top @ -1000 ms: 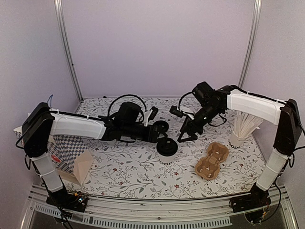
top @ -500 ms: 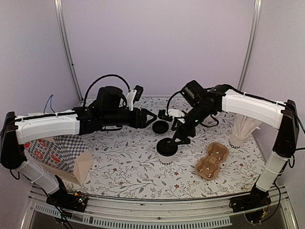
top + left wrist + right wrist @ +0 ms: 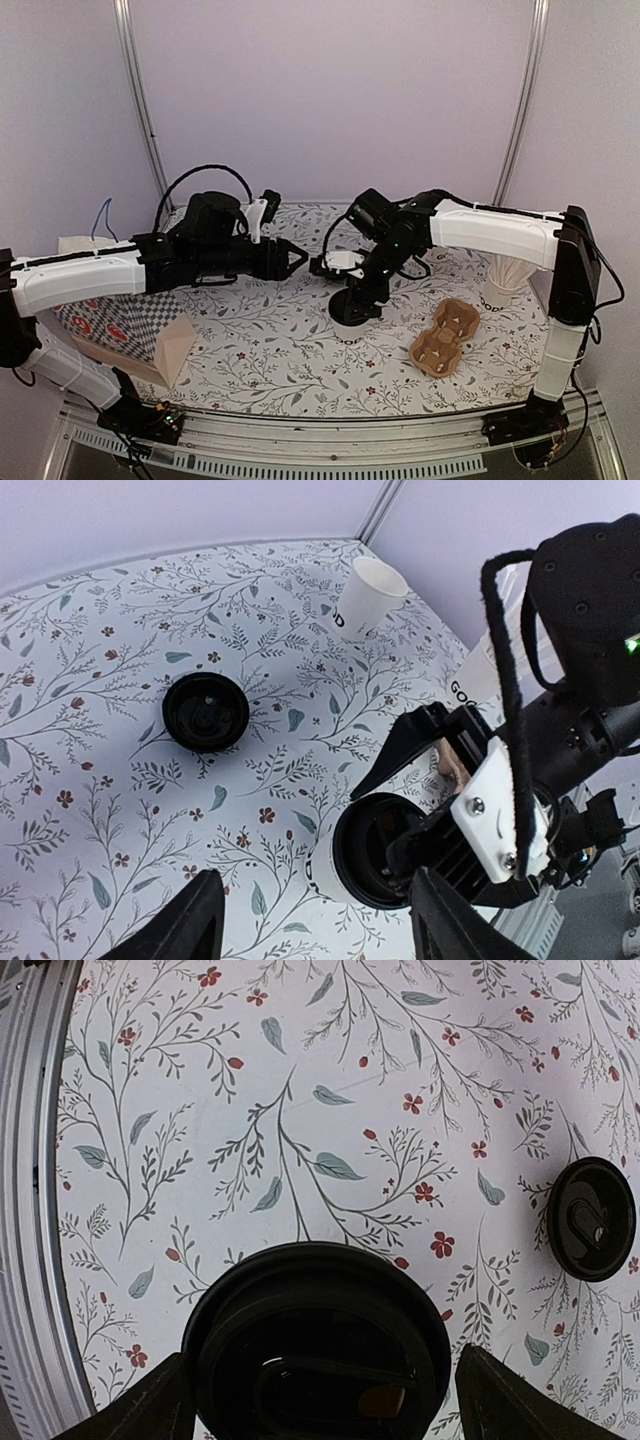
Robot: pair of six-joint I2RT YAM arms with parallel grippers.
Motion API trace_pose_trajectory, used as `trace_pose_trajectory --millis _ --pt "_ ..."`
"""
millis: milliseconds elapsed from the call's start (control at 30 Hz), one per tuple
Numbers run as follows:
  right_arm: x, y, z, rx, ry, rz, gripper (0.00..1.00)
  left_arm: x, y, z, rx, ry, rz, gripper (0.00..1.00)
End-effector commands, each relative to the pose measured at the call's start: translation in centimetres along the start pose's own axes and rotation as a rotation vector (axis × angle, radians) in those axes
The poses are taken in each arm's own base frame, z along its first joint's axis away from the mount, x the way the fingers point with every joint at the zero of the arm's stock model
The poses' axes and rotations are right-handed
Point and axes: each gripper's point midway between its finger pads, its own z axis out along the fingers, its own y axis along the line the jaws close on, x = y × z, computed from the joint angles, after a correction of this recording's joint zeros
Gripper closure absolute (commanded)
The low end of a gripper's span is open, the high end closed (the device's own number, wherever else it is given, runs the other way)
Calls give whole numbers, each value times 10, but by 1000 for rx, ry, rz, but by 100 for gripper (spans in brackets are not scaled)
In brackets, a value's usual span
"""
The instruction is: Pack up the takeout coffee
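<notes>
The takeout coffee (image 3: 349, 328) is a small white cup with a black lid (image 3: 315, 1340), standing upright at mid-table. My right gripper (image 3: 352, 300) hangs straight over it. It is open, with one finger (image 3: 150, 1400) on each side of the lid rim and nothing clamped. My left gripper (image 3: 291, 260) hovers to the left of the cup and back from it. It is open and empty, and in the left wrist view the cup (image 3: 330, 865) lies beyond its fingertips.
A loose black lid (image 3: 205, 710) lies on the flowered table behind the coffee. A lidless white cup (image 3: 365, 595) stands farther back. A brown pulp cup carrier (image 3: 445, 338) and a cup of white sticks (image 3: 505, 275) are at the right. A checked bag (image 3: 110, 310) is at the left.
My left arm has drawn back left and upward, away from the lidded cup. My right gripper has moved left and down over the cup, and its jaws have widened.
</notes>
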Motion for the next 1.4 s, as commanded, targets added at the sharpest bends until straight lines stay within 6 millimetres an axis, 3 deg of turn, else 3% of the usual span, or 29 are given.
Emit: trace_pose_trajectory --millis 0,267,467,633,833,1000,1167,1367 --pt "1 -9 4 41 34 4 9 1 2 -6 -18 -4 17 34" --pt "1 -15 3 74 44 15 20 5 3 -5 -12 1 12 34" --pt "10 -39 -17 150 40 49 25 5 4 -10 -16 -5 11 34" --pt "29 -82 -40 217 16 138 26 1 1 -15 -8 -15 11 34" --pt "63 -157 -73 341 -9 276 27 -7 -7 -24 25 -32 20 34" --pt "83 -197 -86 349 -47 371 27 -12 -18 -31 79 -42 7 34" --pt "90 -209 -81 347 -48 409 26 -14 -21 -37 92 -45 -3 34" --pt "94 -208 -67 303 -38 446 25 -25 -27 -50 101 -65 -2 34"
